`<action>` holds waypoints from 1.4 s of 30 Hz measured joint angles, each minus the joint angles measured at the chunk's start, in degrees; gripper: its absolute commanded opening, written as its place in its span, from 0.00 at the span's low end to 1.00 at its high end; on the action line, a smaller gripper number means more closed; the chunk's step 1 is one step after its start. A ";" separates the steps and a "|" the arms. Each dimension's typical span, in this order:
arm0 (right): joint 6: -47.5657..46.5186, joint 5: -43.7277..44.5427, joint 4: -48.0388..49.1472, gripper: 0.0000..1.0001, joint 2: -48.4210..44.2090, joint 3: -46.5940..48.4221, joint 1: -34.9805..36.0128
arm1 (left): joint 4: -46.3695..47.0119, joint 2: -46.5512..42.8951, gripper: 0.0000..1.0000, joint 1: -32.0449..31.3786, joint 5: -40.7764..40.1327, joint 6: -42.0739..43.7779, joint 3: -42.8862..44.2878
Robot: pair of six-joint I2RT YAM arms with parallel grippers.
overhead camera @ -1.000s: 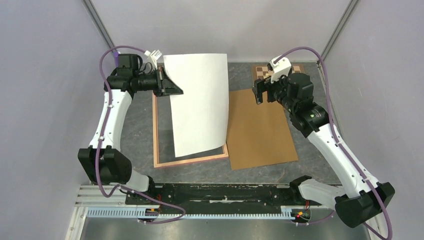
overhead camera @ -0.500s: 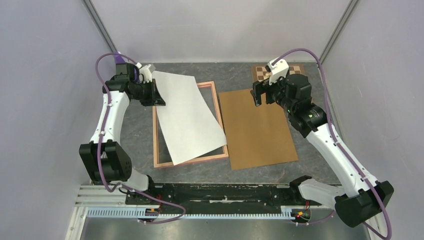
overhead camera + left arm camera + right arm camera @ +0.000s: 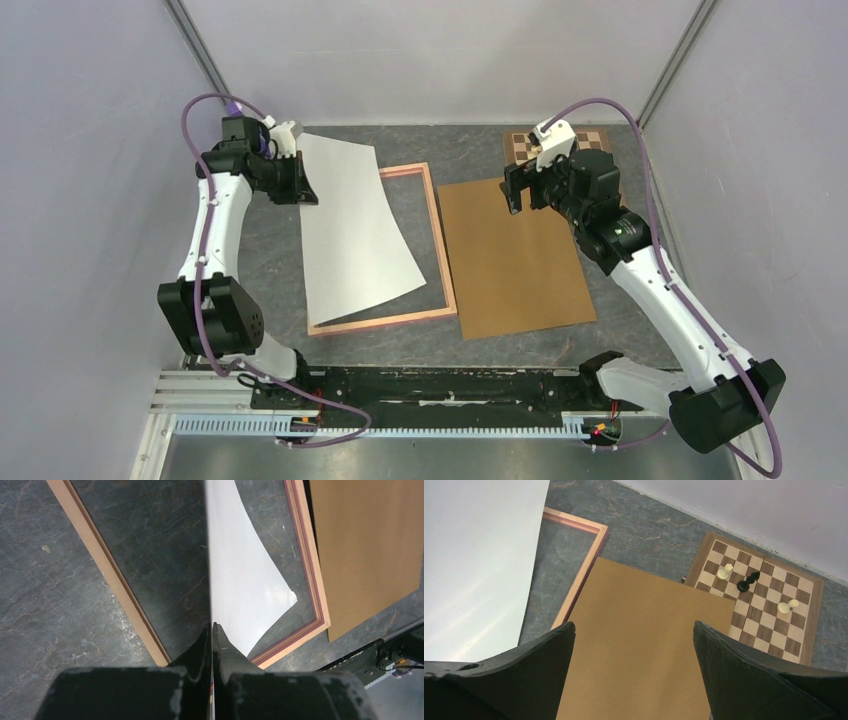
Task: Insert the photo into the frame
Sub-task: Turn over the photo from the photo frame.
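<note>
The left gripper [image 3: 304, 188] is clamped shut on the far-left edge of the photo [image 3: 350, 230]. The photo lies white side up over the left half of the frame [image 3: 380, 322], with its long axis running far to near. The left wrist view shows the sheet edge-on and its near corner inside the frame. The right gripper [image 3: 513, 190] hangs wide open and empty over the backing board [image 3: 515, 260]. Its wrist view shows pieces on the chessboard [image 3: 769, 615].

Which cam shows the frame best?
Top external: the frame shows in large part, lying flat, only partly covered by the photo. Left wrist shows two side rails and one corner; right wrist shows just one corner.
</note>
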 measured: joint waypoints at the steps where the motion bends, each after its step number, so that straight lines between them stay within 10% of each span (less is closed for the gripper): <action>1: 0.00 0.00 0.11 0.91 0.00 -0.04 0.00 | -0.37 0.33 0.02 0.00 -0.13 0.57 0.42; 42: -1.42 -2.91 3.26 0.90 5.31 -4.90 3.08 | 6.32 14.88 0.02 -2.71 -2.34 2.14 -2.34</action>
